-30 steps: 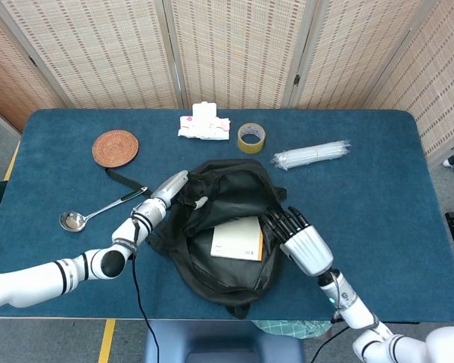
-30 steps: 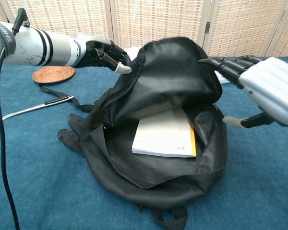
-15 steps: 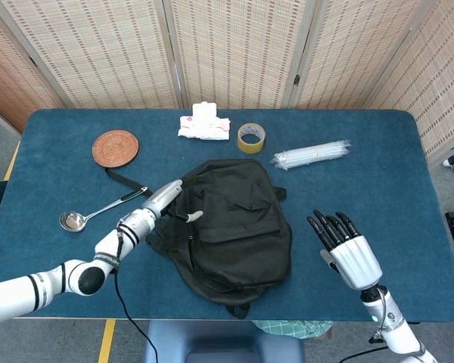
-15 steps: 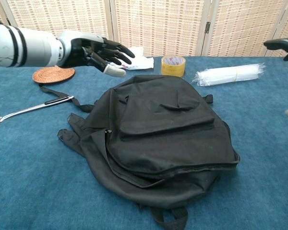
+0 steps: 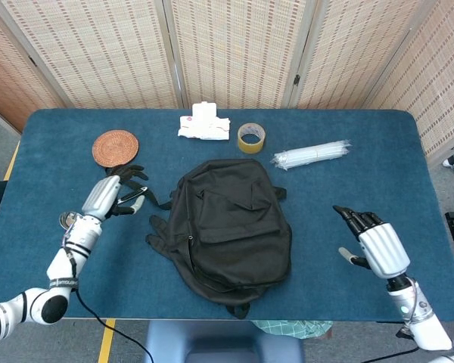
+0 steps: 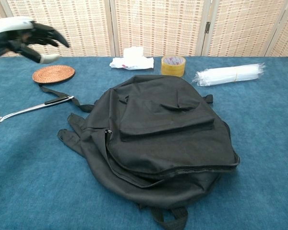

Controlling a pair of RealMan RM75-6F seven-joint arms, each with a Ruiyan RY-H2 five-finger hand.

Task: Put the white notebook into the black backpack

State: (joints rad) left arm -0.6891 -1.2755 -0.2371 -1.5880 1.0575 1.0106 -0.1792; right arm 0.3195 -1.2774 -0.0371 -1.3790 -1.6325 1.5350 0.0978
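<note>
The black backpack (image 5: 228,224) (image 6: 158,139) lies flat in the middle of the blue table, its flap down over the opening. The white notebook is hidden from both views. My left hand (image 5: 110,197) (image 6: 26,38) hovers well to the left of the bag, above the ladle handle, fingers spread and holding nothing. My right hand (image 5: 374,243) hangs off to the right of the bag over bare table, fingers apart and empty; the chest view does not show it.
A metal ladle (image 5: 74,220) (image 6: 24,111) lies left of the bag. A woven coaster (image 5: 115,147) (image 6: 53,74), white tissue pack (image 5: 204,125) (image 6: 132,60), yellow tape roll (image 5: 251,138) (image 6: 173,65) and a bundle of clear straws (image 5: 310,153) (image 6: 229,74) line the far side.
The backpack flap has dropped, covering the notebook that lay inside. Both hands have let go and drawn away from the bag, left hand leftward, right hand rightward.
</note>
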